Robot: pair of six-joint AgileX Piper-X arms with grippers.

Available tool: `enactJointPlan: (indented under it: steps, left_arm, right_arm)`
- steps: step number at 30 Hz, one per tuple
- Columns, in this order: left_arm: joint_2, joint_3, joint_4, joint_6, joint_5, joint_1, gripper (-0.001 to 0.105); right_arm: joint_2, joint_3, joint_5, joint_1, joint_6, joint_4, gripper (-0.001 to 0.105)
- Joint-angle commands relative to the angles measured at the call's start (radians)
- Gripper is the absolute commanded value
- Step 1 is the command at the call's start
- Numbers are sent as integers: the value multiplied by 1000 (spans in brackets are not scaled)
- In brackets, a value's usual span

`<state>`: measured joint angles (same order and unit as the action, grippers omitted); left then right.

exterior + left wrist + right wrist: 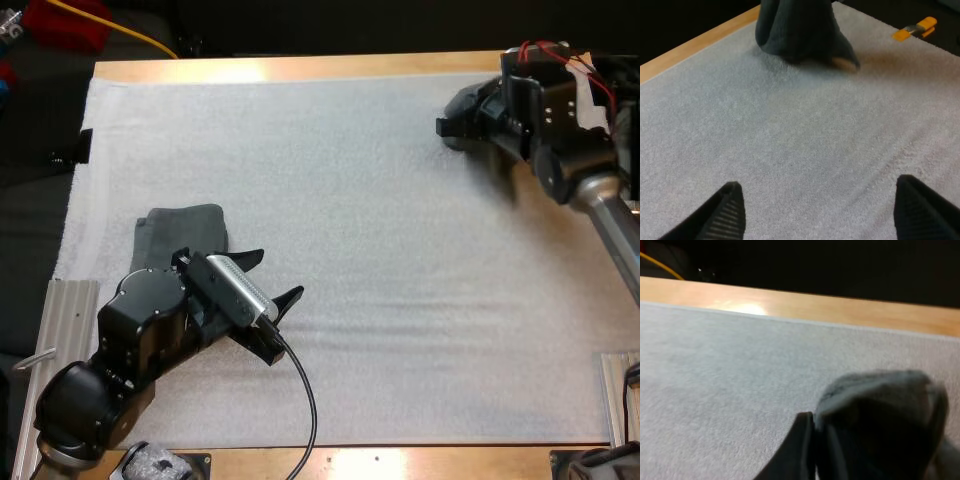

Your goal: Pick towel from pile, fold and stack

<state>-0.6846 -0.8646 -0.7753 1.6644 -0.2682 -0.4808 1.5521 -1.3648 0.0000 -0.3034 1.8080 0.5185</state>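
A folded dark grey-green towel (pixel 182 232) lies flat on the white mat (pixel 380 250) at the left. Just in front of it my left gripper (pixel 280 273) stands open over bare mat, its fingers (pixel 729 210) wide apart with nothing between them. At the mat's far right a crumpled dark towel (pixel 466 103) is bunched up in my right gripper (pixel 452 128). In the right wrist view a black finger (pixel 801 445) presses against that towel (pixel 880 420), which hides the other finger. From the left wrist the same towel (pixel 795 30) shows as a dark lump across the mat.
Metal rails lie at the table's left edge (pixel 62 325) and right edge (pixel 615 392). The wooden far edge (pixel 300 68) runs just beyond the mat. A wide stretch of bare mat lies between the two grippers.
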Motion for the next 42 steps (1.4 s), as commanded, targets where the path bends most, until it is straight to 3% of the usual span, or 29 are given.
enactJointPlan:
  steps: [1, 14, 19, 21, 23, 25, 29, 42]
  left_arm:
    - [2, -7, 20, 7, 1, -4, 61]
    - [2, -7, 18, 7, 1, -4, 61]
    - [2, -7, 18, 7, 1, -4, 61]
    - [2, -7, 18, 7, 1, -4, 61]
    - [2, -7, 18, 7, 1, -4, 61]
    - [2, -7, 18, 7, 1, -4, 61]
    - [2, -7, 18, 7, 1, -4, 61]
    - [2, -7, 18, 7, 1, -4, 61]
  right_arm:
    - [-31, -9, 0, -6, 26, 23, 1]
    - [-178, -9, 5, -110, 34, 208, 1]
    - [-148, -5, 31, -109, -69, 252, 2]
    - [-136, -5, 49, -109, -93, 255, 8]
    - [-118, -5, 50, -109, -109, 255, 20]
    - [-91, -5, 50, -109, -136, 255, 38]
    - [-44, -5, 50, -109, -171, 255, 58]
    - [163, -5, 31, -72, -426, 255, 59]
